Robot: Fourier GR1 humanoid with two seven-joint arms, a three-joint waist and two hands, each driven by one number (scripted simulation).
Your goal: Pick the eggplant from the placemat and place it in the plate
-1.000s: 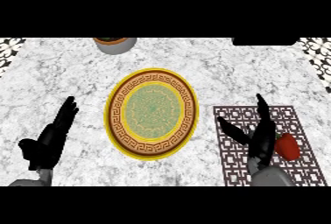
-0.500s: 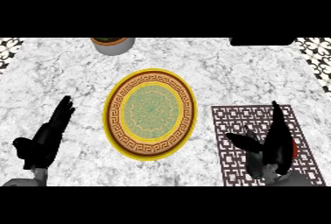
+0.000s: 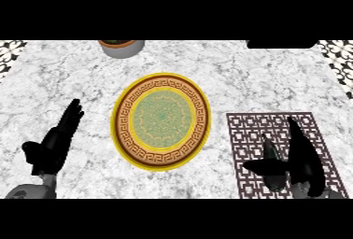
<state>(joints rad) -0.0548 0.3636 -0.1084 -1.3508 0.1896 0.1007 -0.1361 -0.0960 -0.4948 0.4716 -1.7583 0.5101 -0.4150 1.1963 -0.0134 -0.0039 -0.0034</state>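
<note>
Since a second ago the right robot hand [image 3: 298, 164] has slid toward the lower right of the head view, and it now lies over the spot on the placemat [image 3: 248, 135] where a red shape showed beside it then. That red shape, taken to be the eggplant, cannot be seen now: the hand's dark fingers cover that part of the mat, so its exact position beneath or beside them cannot be told. The right robot hand is spread wide, its long fingers straight and pointing away from the robot, its thumb [image 3: 270, 154] standing apart on the left side. Whether it touches anything under it is not visible.

The left robot hand [image 3: 55, 145] has kept its place at the lower left, resting with straight, relaxed fingers on the bare worktop [image 3: 228, 74], well apart from the mat and holding nothing.

Between the two hands lies the plate [image 3: 125, 112], round with a yellow rim, a brown key-pattern band and a green centre, just beside the left edge of the placemat. A grey pot [image 3: 124, 47] stands at the far edge of the worktop.
</note>
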